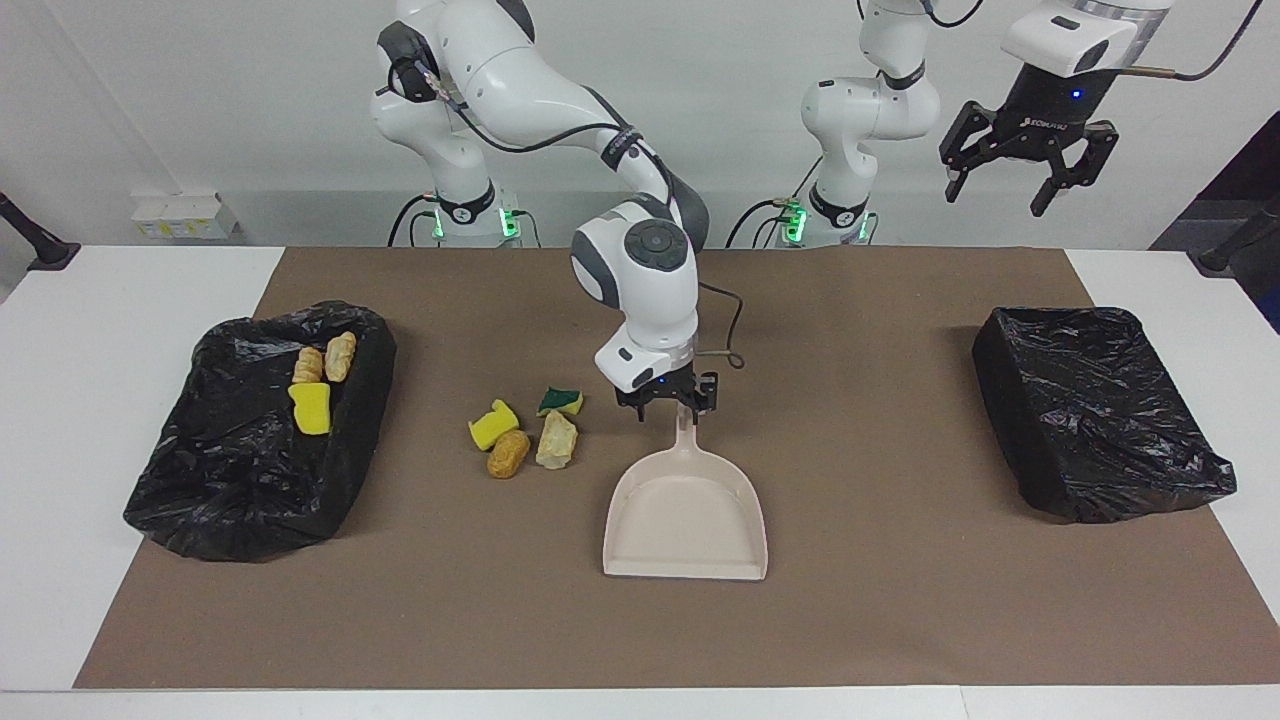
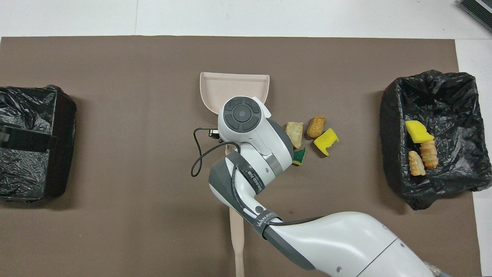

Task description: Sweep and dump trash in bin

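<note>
My right gripper [image 1: 668, 402] is opening at the handle of the beige dustpan [image 1: 685, 515], which lies low at the mat with its mouth away from the robots. In the overhead view the arm hides the gripper and only the pan [image 2: 234, 82] shows. Several trash scraps lie beside the pan toward the right arm's end: a yellow sponge [image 1: 493, 425], a golden lump [image 1: 508, 453], a tan lump [image 1: 556, 440] and a green-and-yellow sponge [image 1: 561, 401]. Three more scraps [image 1: 315, 385] lie in the black-lined bin [image 1: 230, 480]. My left gripper [image 1: 1000, 190] waits open, high up.
A second black-lined bin [image 1: 1095, 410] stands at the left arm's end of the brown mat [image 1: 900, 600]. A beige brush handle [image 2: 236, 234] lies on the mat near the robots' edge, showing only in the overhead view.
</note>
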`<control>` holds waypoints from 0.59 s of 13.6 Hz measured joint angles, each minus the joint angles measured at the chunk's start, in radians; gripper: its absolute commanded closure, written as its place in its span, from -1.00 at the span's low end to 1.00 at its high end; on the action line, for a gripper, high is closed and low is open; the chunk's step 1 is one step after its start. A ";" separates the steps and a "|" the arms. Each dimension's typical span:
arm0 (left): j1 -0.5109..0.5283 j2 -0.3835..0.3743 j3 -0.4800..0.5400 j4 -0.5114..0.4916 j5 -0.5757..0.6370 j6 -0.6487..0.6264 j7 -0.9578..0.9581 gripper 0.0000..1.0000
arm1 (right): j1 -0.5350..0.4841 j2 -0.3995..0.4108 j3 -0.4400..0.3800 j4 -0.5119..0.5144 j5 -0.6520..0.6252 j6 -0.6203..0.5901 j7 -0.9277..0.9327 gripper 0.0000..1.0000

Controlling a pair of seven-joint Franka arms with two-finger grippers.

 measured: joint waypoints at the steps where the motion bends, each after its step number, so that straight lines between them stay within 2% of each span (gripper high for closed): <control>1: -0.004 0.008 -0.002 -0.007 0.000 0.028 0.000 -1.00 | -0.001 -0.032 0.001 0.000 0.000 -0.048 -0.006 -1.00; 3: -0.035 0.047 -0.006 -0.017 0.000 0.060 0.000 -1.00 | 0.009 -0.103 0.006 -0.015 0.005 -0.142 -0.006 -1.00; 5: -0.088 0.108 -0.008 -0.021 0.003 0.122 -0.008 -1.00 | 0.026 -0.187 0.010 -0.074 0.035 -0.197 -0.006 -1.00; 8: -0.199 0.228 -0.010 -0.005 0.047 0.216 -0.102 -1.00 | 0.082 -0.331 0.013 -0.257 0.100 -0.224 -0.005 -1.00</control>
